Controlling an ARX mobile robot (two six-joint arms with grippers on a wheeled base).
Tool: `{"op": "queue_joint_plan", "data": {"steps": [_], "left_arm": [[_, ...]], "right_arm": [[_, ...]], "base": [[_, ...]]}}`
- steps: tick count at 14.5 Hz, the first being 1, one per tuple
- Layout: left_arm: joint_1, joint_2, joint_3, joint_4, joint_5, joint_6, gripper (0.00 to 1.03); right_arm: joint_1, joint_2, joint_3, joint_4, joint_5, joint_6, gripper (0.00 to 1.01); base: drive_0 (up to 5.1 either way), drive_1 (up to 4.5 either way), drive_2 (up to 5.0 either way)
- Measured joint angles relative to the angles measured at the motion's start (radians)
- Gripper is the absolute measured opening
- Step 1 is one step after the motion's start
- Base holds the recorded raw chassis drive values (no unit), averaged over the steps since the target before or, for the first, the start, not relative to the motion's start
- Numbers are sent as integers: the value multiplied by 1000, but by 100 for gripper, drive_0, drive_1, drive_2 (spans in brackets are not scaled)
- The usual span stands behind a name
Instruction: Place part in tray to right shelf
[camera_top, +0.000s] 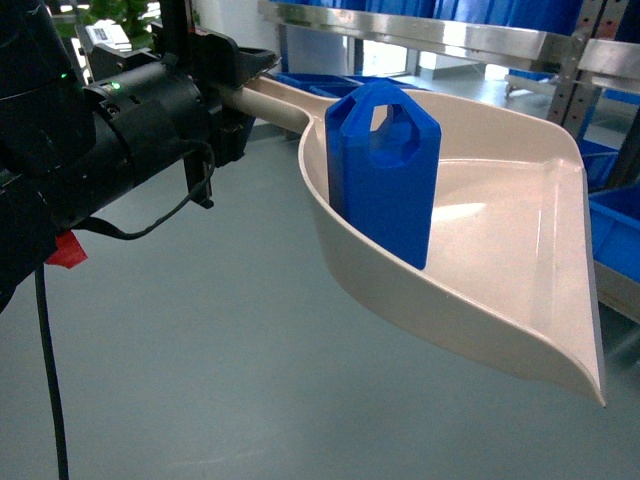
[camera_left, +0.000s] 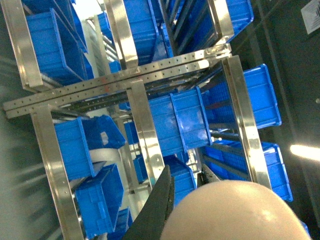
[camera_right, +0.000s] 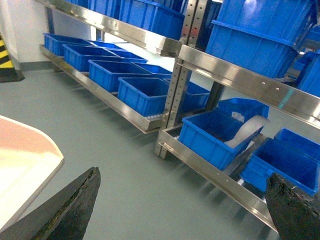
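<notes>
The tray (camera_top: 500, 250) is being held up above the grey floor (camera_top: 200, 380), and it is serving here as the landmark for everything else. The part (camera_top: 385, 175) is standing upright inside it, against the tray's near side wall, toward the handle end, with its handle hole uppermost. The left end effector (camera_top: 235, 90) is gripping the tray's long handle at the far end from the lip, its fingers pressed in on that handle (the left wrist view is showing only a dark finger (camera_left: 162, 205) beside the rounded beige handle end (camera_left: 230, 212)). The tray's wide lip is pointing away from the arm, toward the right shelf (camera_top: 590, 60), which is standing just beyond the lip with blue crates (camera_top: 620, 235) sitting on its lower levels.

The right end effector (camera_right: 182, 210) is hanging beside the tray's pale edge (camera_right: 25, 165) with its two dark fingers (camera_right: 75, 205) spread wide and gripping nothing. Beyond it, more crates (camera_right: 145, 95) are resting on the shelf's low steel rails.
</notes>
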Motion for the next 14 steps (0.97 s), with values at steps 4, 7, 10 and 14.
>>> {"op": "queue_joint_plan", "data": {"steps": [4,7,10,14], "left_arm": [[0,0,0,0,-1,0,12],[-2,0,0,0,0,0,12],[-1,0,0,0,0,0,12],[-1,0,0,0,0,0,12]], "right_arm": [[0,0,0,0,0,0,98],[0,0,0,0,0,0,98],[0,0,0,0,0,0,98],[0,0,0,0,0,0,98]], "base": [[-173,-173,-173],[-151,-151,-151],[-158,-158,-158],[-161,-161,-161]]}}
